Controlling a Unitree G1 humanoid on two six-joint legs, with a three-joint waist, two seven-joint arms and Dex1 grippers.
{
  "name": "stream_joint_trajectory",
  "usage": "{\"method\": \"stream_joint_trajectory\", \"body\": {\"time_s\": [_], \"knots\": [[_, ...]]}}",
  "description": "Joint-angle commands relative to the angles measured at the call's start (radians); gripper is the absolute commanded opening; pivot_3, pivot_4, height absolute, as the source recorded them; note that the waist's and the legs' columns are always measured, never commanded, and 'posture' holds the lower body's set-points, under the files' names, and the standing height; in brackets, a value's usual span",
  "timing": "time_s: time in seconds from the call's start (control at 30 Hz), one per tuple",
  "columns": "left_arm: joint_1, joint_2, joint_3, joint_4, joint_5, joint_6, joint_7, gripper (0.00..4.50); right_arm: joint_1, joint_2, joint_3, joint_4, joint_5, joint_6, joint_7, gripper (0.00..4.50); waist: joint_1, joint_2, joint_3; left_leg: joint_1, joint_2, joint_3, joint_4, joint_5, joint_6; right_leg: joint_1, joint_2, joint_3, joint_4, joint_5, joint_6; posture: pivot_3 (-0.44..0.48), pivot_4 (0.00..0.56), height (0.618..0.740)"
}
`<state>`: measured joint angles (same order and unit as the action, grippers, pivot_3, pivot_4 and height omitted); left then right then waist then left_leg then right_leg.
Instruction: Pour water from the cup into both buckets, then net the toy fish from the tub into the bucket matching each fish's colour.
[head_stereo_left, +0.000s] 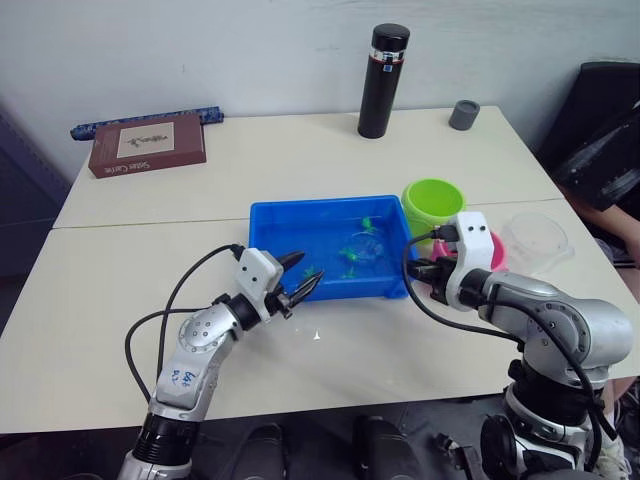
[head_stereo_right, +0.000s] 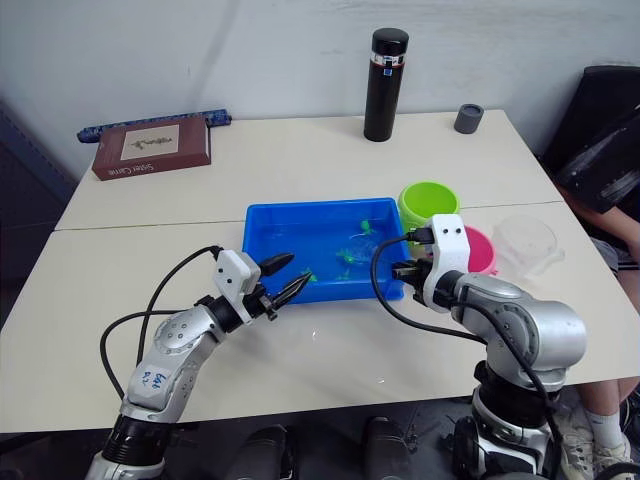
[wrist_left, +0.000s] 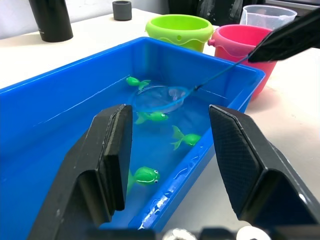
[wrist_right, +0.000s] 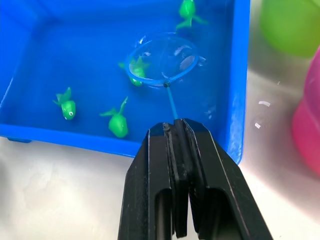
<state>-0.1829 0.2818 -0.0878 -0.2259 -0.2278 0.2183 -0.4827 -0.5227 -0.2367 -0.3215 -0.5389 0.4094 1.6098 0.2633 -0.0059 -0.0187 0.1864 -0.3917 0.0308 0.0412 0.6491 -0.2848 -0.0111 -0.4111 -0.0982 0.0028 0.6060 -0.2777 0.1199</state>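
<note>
While the right gripper (wrist_right: 176, 131) pinches the net (wrist_right: 162, 59) beyond its fingertips, scooping the green fish (wrist_right: 134, 69) comes next; the left gripper (wrist_left: 170, 155) is half open.

Four green fish (wrist_left: 186, 139) and a net (wrist_left: 159, 98), perhaps half-submerged, in the blue tub (wrist_left: 60, 90).

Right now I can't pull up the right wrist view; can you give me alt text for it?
The right hand, shut on a thin blue net, holds the hoop in the blue tub beside one green fish. Three more green fish lie around it, and the green bucket and pink bucket stand outside the tub.
</note>
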Motion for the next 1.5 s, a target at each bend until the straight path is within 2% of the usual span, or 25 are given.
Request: {"method": "stream_joint_trajectory", "body": {"time_s": [0.03,0.57,0.87,1.17,1.37,1.5], "knots": [[0.010,-0.004,0.001,-0.050,0.003,-0.010,0.008,2.67,-0.020,0.003,-0.002,0.005,-0.004,0.004,-0.013,0.00,0.000,0.000,0.000,0.000,0.000,0.000,0.000,0.000,0.000,0.000,0.000,0.000,0.000,0.000,0.000,0.000,0.150,0.740],[0.026,-0.018,-0.005,-0.053,0.008,-0.018,0.025,2.67,-0.116,-0.017,0.030,0.147,-0.043,-0.119,-0.046,0.00,-0.002,0.000,0.000,0.000,0.000,0.000,-0.002,0.000,0.000,-0.001,0.000,0.000,-0.002,0.000,0.000,0.000,0.150,0.740],[0.029,-0.021,-0.008,-0.044,0.010,-0.027,0.023,2.67,-0.120,-0.033,0.046,0.160,-0.040,-0.182,-0.051,0.00,-0.002,0.000,0.000,-0.001,0.000,0.000,-0.002,0.000,0.000,-0.001,0.000,0.000,-0.002,0.000,0.000,0.000,0.150,0.740],[0.026,-0.019,-0.009,-0.035,0.008,-0.032,0.017,2.67,-0.071,-0.062,0.068,0.056,-0.016,-0.200,-0.040,0.00,-0.002,0.000,0.000,-0.002,0.000,0.000,-0.002,0.000,0.000,-0.001,0.000,0.000,-0.003,0.000,0.000,0.000,0.150,0.740],[0.022,-0.018,-0.011,-0.028,0.007,-0.033,0.008,2.67,0.011,-0.086,0.095,-0.067,0.014,-0.206,-0.011,0.00,0.000,0.000,0.000,-0.003,0.000,-0.001,-0.002,0.000,0.000,-0.002,0.000,-0.001,-0.004,0.000,0.000,0.000,0.150,0.740],[0.014,-0.017,-0.011,-0.019,0.007,-0.034,0.000,2.67,0.117,-0.123,0.111,-0.176,0.038,-0.243,0.024,0.00,0.002,0.000,0.000,-0.004,0.000,-0.001,-0.003,0.000,0.000,-0.002,0.000,-0.001,-0.005,0.000,0.000,0.000,0.150,0.740]]}}
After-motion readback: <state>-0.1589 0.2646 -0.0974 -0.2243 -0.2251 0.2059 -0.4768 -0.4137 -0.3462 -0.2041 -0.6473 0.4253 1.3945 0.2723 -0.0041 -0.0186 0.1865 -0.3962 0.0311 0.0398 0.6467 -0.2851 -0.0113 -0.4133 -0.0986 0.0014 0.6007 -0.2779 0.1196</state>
